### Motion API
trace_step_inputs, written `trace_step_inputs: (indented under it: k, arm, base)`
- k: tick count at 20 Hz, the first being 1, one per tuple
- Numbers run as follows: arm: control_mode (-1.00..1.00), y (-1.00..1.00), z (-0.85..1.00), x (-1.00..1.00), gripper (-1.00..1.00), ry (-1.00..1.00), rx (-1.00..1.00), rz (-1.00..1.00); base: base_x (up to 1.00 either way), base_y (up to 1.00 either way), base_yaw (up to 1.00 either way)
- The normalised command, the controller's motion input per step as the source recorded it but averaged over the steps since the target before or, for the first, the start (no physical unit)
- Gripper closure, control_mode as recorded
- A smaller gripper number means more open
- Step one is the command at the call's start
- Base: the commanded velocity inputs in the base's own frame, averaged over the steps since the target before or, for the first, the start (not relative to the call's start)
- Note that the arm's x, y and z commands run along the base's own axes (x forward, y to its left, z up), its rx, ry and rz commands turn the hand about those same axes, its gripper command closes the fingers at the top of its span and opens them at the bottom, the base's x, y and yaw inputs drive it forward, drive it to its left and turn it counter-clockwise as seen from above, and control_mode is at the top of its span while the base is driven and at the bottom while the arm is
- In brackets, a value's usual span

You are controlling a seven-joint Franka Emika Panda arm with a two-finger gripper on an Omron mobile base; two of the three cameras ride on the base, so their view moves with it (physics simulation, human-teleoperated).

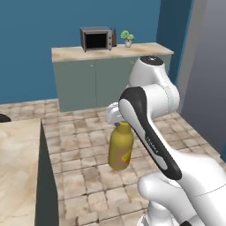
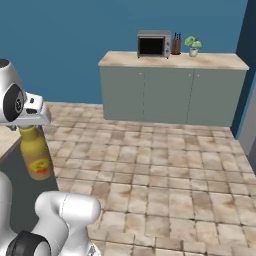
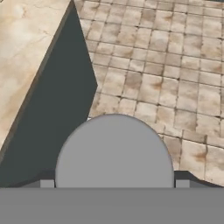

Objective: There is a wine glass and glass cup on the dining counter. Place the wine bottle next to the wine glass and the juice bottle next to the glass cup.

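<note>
The gripper [image 1: 115, 118] is carrying one juice bottle [image 1: 120, 152], its fingers pinching the neck just under the grey cap [image 3: 114, 151]. The bottle is hanging upright in the air above the tiled floor [image 2: 165, 165], just beside the dark side wall of the dining counter [image 1: 20, 176] and clear of its marbled top.

Risks, as judged: the bottle is hanging by its neck alone, so a sudden swing could be making it tip or slip between the fingers. It is also riding close to the counter's edge, and a low sideways approach could knock its base against that edge.

Count: one juice bottle, one gripper, one microwave [image 2: 154, 44] and one potted plant [image 2: 193, 47] on the short far counter [image 2: 172, 90].
</note>
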Motion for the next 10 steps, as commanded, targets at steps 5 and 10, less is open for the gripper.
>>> trace_step_inputs:
  k: [5,10]
  arm:
    - [1.0,0.0,0.0,0.0,1.0,0.0,0.0,0.0]
    - [1.0,0.0,0.0,0.0,1.0,0.0,0.0,0.0]
  base:
    - [0.83,-0.25,0.05]
    - [0.83,-0.24,0.06]
